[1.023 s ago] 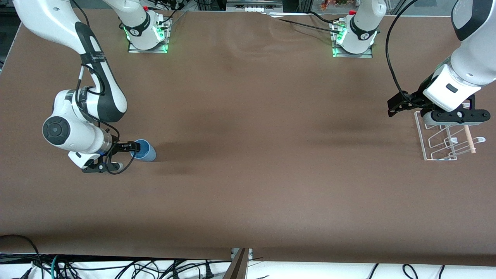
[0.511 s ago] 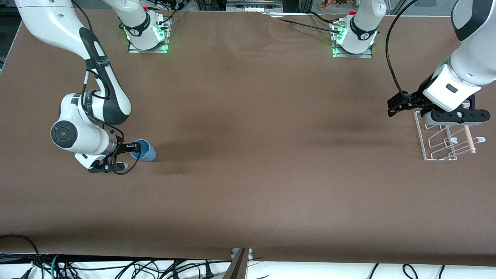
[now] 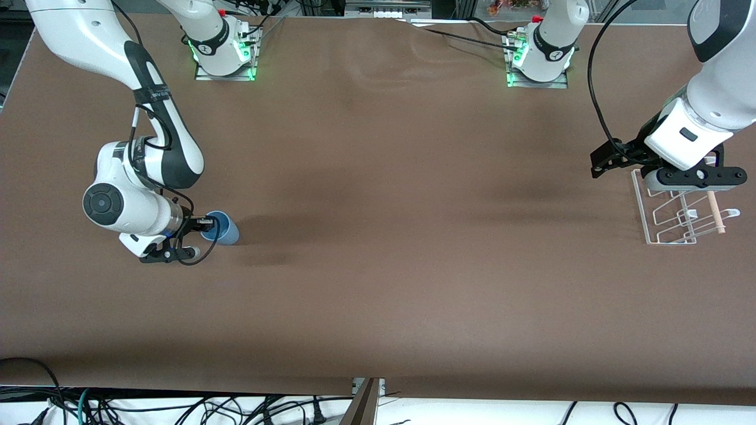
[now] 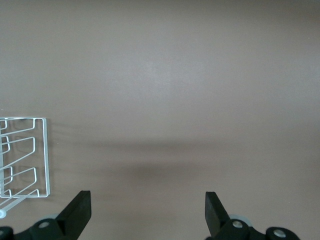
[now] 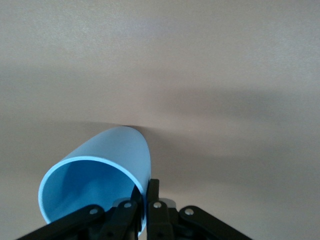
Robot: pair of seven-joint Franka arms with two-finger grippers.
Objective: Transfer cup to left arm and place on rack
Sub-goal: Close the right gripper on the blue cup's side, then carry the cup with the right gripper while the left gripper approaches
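The light-blue cup (image 3: 221,228) is at the right arm's end of the table, tilted with its mouth toward the right gripper (image 3: 205,224). That gripper is shut on the cup's rim, one finger inside and one outside, as the right wrist view shows on the cup (image 5: 105,170) and the gripper (image 5: 145,205). The white wire rack (image 3: 679,215) with a pale wooden rod stands at the left arm's end. The left gripper (image 3: 688,177) hangs over the rack, open and empty. In the left wrist view its fingers (image 4: 77,212) stand wide apart, with the rack (image 4: 25,157) at the edge.
The brown table (image 3: 390,206) is bare between cup and rack. Both arm bases (image 3: 224,50) (image 3: 540,56) stand along the table's edge farthest from the front camera. Cables lie below the table's near edge.
The right arm has shifted slightly toward the left arm's end and then closed on the cup's rim; the cup has barely moved. The left arm has stayed still.
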